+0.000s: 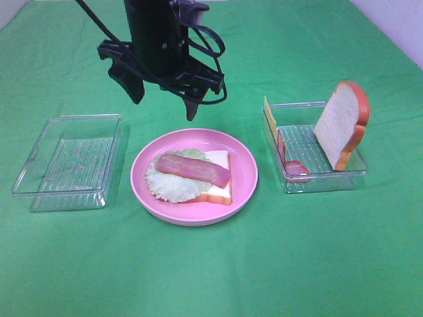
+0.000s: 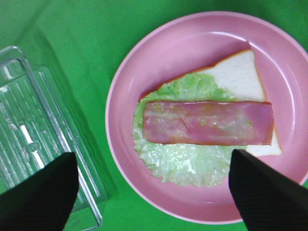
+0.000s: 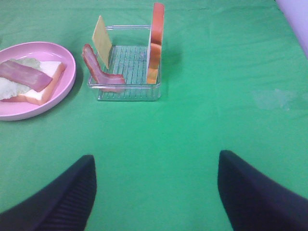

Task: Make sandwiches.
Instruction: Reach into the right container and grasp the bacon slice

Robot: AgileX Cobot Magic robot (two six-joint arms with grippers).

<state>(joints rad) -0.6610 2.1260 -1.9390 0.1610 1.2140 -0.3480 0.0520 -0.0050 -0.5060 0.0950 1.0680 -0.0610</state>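
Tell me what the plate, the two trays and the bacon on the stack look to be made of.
Plate: pink, smooth and glossy, light streaks on the rim; likely hard plastic. Left tray and right tray: clear, ribbed floors, cloth visible through them; thin plastic. Bacon: flat, even strip with printed marbling, dull sheen; a toy, perhaps soft plastic or rubber, cannot tell which.
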